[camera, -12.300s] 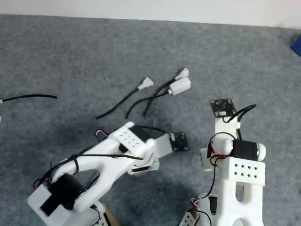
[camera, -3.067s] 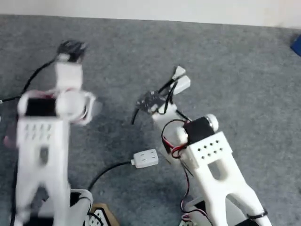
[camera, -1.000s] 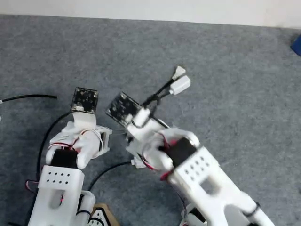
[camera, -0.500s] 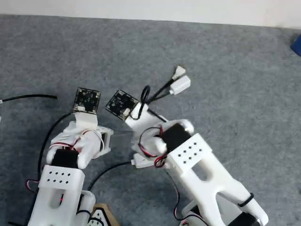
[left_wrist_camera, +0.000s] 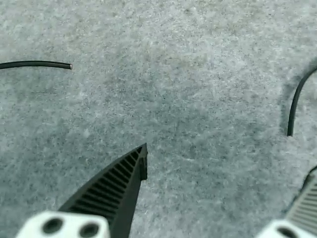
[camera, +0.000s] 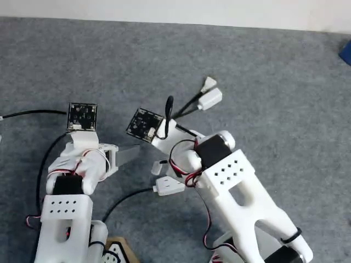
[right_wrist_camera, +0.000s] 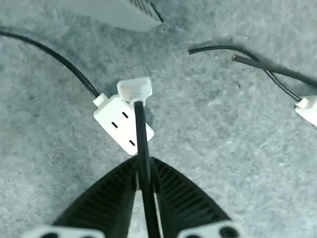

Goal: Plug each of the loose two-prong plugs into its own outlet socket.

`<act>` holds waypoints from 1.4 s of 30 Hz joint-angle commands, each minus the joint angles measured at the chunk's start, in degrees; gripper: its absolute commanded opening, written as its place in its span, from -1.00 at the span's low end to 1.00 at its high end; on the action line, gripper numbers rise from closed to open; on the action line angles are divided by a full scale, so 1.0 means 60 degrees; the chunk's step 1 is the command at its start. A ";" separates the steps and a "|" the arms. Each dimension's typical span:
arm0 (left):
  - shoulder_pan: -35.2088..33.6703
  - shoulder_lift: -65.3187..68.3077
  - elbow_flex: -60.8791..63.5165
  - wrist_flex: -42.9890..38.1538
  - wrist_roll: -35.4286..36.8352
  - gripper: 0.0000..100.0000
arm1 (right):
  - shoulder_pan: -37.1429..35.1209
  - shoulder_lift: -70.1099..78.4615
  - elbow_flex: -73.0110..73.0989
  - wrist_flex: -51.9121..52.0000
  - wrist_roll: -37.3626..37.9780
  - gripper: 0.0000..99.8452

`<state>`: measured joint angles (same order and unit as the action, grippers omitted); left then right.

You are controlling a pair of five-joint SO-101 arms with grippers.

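Right wrist view is showing the right end effector (right_wrist_camera: 143, 181) clenching a black cord (right_wrist_camera: 140, 134), with its plug (right_wrist_camera: 134, 89) dangling just past the outlet block (right_wrist_camera: 116, 124), at the end where the block's own cable (right_wrist_camera: 59, 59) is entering. The cord is passing obliquely over the block's slotted face. The left end effector (left_wrist_camera: 228, 168) is hanging released over bare carpet (left_wrist_camera: 198, 74), so the right arm is the nearer one, and I judge it is carrying the insertion.

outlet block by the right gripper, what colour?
White: a rectangular plastic outlet block on a black cord. Clearest in the right wrist view.
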<state>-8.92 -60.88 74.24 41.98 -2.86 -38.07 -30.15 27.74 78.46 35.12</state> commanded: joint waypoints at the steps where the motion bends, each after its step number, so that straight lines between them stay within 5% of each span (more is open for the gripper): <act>1: -0.0095 0.0037 -0.0051 -0.0205 0.0088 -0.07 | 0.1092 -0.0125 -0.0344 0.0007 0.0425 -0.98; 7: -0.0081 0.0037 -0.0051 -0.0205 0.0088 -0.07 | 0.3509 -0.0022 -0.0198 -0.0667 0.1597 -0.98; 13: -0.0081 0.0037 -0.0037 -0.0205 0.0088 -0.07 | 0.3919 -0.0007 0.0286 0.0344 0.3194 -0.98; 19: -0.0037 0.0037 -0.0037 -0.0205 0.0088 -0.07 | 0.4168 -0.0022 0.2249 -0.0081 0.2725 -0.98; 29: -0.0007 0.0037 -0.0037 -0.0205 0.0088 -0.07 | 0.7421 -0.0051 0.3670 -0.0462 0.4557 -0.98; 34: -0.0007 0.0051 -0.0037 -0.0205 0.0073 -0.07 | 0.6615 -0.0037 0.3729 -0.0183 0.5143 -0.96; 42: 0.0139 0.0051 0.0139 -0.0234 0.0044 -0.07 | 0.5751 -0.0081 0.3700 0.0637 0.6081 -0.53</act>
<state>-8.92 -60.88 75.38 41.98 -2.86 -2.37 -30.15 50.42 81.71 69.14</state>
